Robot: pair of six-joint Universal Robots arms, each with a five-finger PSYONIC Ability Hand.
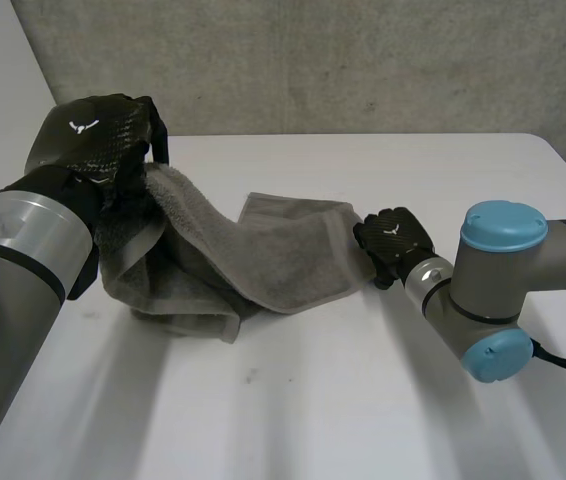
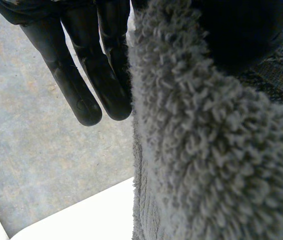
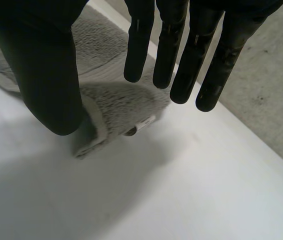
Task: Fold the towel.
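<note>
A grey towel lies bunched across the white table, its left end lifted off the surface. My left hand holds that raised end at the table's far left. In the left wrist view the towel's thick pile runs beside my straight fingers, with the thumb pressed on its other side. My right hand is at the towel's right corner. In the right wrist view its fingers are straight and spread from the thumb. The corner with a small label lies flat on the table beneath them, free of the hand.
A grey concrete wall stands behind the table's far edge. The near half of the table is bare white surface. My right arm reaches in from the right side.
</note>
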